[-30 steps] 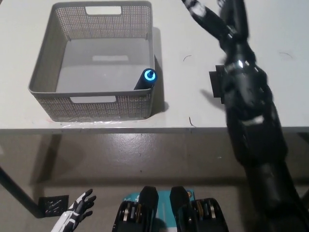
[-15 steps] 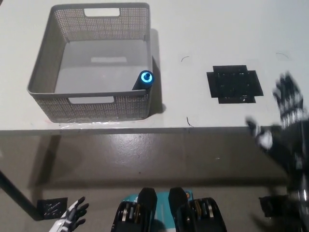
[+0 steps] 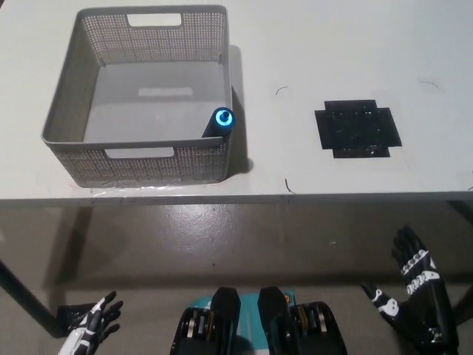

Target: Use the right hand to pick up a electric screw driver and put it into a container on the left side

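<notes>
The electric screwdriver (image 3: 220, 122), dark with a glowing blue ring on its end, stands leaning in the front right corner of the grey woven basket (image 3: 66, 111) on the left of the white table. My black right hand (image 3: 414, 296) hangs low at the bottom right, below the table's front edge, open and holding nothing. The white left hand (image 3: 90, 328) rests at the bottom left with its fingers spread, also below the table.
A black cross-shaped mat (image 3: 358, 128) lies on the white table (image 3: 310, 44) to the right of the basket. The table's front edge (image 3: 295, 198) runs across the middle of the picture, with grey floor below it.
My right arm has come down from over the table's right side to below the front edge at the bottom right. The screwdriver stays in the basket. The black mat is uncovered.
</notes>
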Controlling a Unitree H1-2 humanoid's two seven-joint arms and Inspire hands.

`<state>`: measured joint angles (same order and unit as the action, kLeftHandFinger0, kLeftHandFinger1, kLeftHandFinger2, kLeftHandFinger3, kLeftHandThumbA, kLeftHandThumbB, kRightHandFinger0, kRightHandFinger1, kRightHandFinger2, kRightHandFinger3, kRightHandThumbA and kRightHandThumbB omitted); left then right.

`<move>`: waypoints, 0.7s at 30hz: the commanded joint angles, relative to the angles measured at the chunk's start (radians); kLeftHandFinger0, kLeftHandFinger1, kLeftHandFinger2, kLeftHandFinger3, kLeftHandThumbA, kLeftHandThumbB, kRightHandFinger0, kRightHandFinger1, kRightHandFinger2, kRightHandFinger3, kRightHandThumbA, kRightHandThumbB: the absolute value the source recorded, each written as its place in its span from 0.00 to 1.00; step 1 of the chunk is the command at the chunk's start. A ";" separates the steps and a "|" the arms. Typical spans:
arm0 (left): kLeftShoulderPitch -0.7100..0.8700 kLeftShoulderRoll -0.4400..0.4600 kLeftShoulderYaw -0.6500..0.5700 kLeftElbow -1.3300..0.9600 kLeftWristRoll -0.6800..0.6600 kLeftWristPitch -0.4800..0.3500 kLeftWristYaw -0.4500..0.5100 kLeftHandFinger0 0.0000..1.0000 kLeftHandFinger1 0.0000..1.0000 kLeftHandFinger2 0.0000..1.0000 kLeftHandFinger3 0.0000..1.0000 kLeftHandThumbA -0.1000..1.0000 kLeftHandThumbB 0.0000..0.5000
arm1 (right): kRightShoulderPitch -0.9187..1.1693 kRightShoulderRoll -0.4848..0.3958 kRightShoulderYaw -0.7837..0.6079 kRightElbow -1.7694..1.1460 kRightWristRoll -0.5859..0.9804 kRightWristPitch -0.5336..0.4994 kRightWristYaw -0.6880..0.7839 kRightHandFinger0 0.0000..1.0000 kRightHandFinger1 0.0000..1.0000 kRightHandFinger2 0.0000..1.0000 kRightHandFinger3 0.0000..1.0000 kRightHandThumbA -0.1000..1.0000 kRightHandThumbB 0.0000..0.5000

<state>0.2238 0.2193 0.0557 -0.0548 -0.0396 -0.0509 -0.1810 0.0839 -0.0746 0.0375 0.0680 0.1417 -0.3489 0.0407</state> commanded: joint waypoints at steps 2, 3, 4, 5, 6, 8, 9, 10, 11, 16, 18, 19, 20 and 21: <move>-0.001 -0.002 0.025 -0.027 -0.032 -0.026 0.010 1.00 1.00 1.00 1.00 1.00 0.42 | 0.016 0.005 0.011 0.054 -0.027 -0.095 0.031 1.00 1.00 1.00 1.00 1.00 0.98; 0.009 -0.005 0.029 -0.024 -0.038 -0.032 0.008 1.00 1.00 1.00 1.00 1.00 0.39 | 0.030 0.010 0.014 0.062 -0.032 -0.093 0.027 1.00 1.00 1.00 1.00 1.00 1.00; 0.012 -0.005 0.031 -0.022 -0.044 -0.039 0.005 1.00 1.00 1.00 1.00 1.00 0.38 | 0.039 0.014 0.016 0.063 -0.040 -0.090 0.021 1.00 1.00 1.00 1.00 1.00 1.00; 0.011 -0.007 0.032 -0.022 -0.042 -0.040 0.006 1.00 1.00 1.00 1.00 1.00 0.37 | 0.040 0.012 0.014 0.067 -0.047 -0.087 0.017 1.00 1.00 1.00 1.00 1.00 1.00; 0.010 -0.009 0.033 -0.026 -0.043 -0.037 0.008 1.00 1.00 1.00 1.00 1.00 0.38 | 0.041 0.012 0.013 0.071 -0.045 -0.084 0.018 1.00 1.00 1.00 1.00 1.00 1.00; -0.002 -0.009 0.036 -0.030 -0.038 -0.025 0.014 1.00 1.00 1.00 1.00 1.00 0.36 | 0.033 0.011 0.010 0.096 -0.031 -0.076 0.022 1.00 1.00 1.00 1.00 1.00 0.98; -0.006 -0.007 0.036 -0.029 -0.032 -0.028 0.015 1.00 1.00 1.00 1.00 1.00 0.36 | 0.028 0.008 0.009 0.112 -0.037 -0.082 0.023 1.00 1.00 1.00 1.00 1.00 0.97; -0.014 -0.005 0.039 -0.027 -0.029 -0.035 0.017 1.00 1.00 1.00 1.00 1.00 0.38 | 0.018 0.006 0.011 0.131 -0.023 -0.091 0.034 1.00 1.00 1.00 1.00 1.00 0.95; -0.012 -0.005 0.042 -0.030 -0.034 -0.033 0.016 1.00 1.00 1.00 1.00 1.00 0.37 | 0.015 0.006 0.012 0.146 -0.018 -0.101 0.040 1.00 1.00 1.00 1.00 1.00 0.93; -0.035 -0.003 0.045 -0.025 -0.043 -0.012 0.013 1.00 1.00 1.00 1.00 1.00 0.38 | -0.007 0.013 -0.006 0.164 -0.015 -0.082 0.023 1.00 1.00 1.00 1.00 1.00 1.00; -0.049 0.003 0.049 -0.024 -0.050 -0.007 0.009 1.00 1.00 1.00 1.00 1.00 0.37 | -0.020 0.014 -0.009 0.178 -0.011 -0.085 0.026 1.00 1.00 1.00 1.00 0.99 1.00; -0.051 0.005 0.051 -0.024 -0.055 -0.004 0.007 1.00 1.00 1.00 1.00 1.00 0.37 | -0.022 0.016 -0.008 0.179 -0.003 -0.081 0.032 1.00 1.00 1.00 1.00 0.97 0.98; -0.046 0.008 0.053 -0.024 -0.056 -0.005 0.005 1.00 1.00 1.00 1.00 1.00 0.37 | -0.019 0.018 -0.006 0.178 -0.007 -0.079 0.032 1.00 1.00 1.00 1.00 0.98 1.00; -0.044 0.007 0.055 -0.023 -0.052 -0.010 0.007 1.00 1.00 1.00 1.00 1.00 0.36 | -0.015 0.018 -0.005 0.176 -0.020 -0.080 0.026 1.00 1.00 1.00 1.00 1.00 1.00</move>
<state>0.1891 0.2075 0.0898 -0.0555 -0.0714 -0.0500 -0.1810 0.0850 -0.0698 0.0393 0.2496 0.1180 -0.3836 0.0527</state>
